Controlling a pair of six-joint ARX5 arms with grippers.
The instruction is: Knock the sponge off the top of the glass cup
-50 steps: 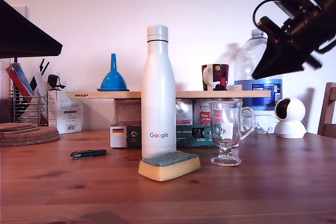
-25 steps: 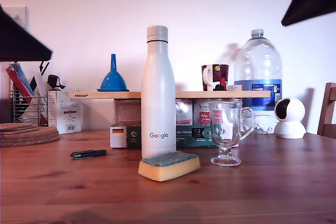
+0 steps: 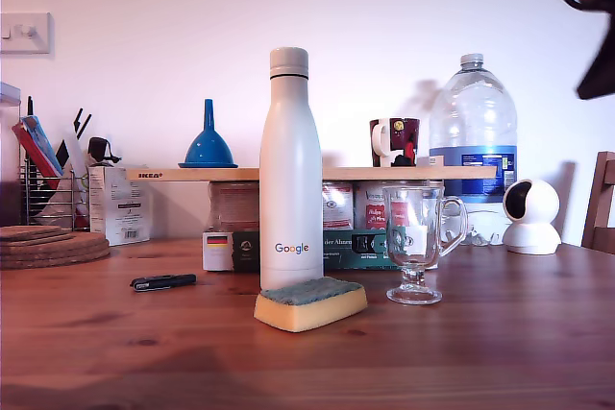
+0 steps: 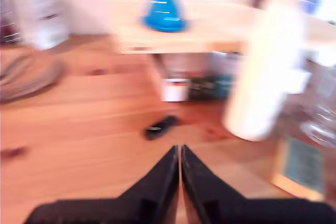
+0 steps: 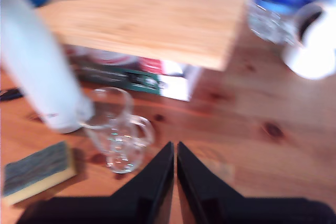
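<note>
Judging sponge (image 3: 309,303) already off glass cup (image 3: 416,242): lay flat on table (image 3: 500,352), just in front of white bottle (image 3: 290,180), with cup upright close beside. Found my first gripper (image 4: 179,150) and my second gripper (image 5: 175,145) both pinched together, empty, well above table. Saw risk of tipping bottle or cup on any low pass, all packed close. Had open room on near table; board (image 3: 384,173) mostly bare behind.

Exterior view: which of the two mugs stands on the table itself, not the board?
The glass cup, clear and stemmed, beside the sponge; the dark red-and-white mug sits up on the wooden board.
</note>
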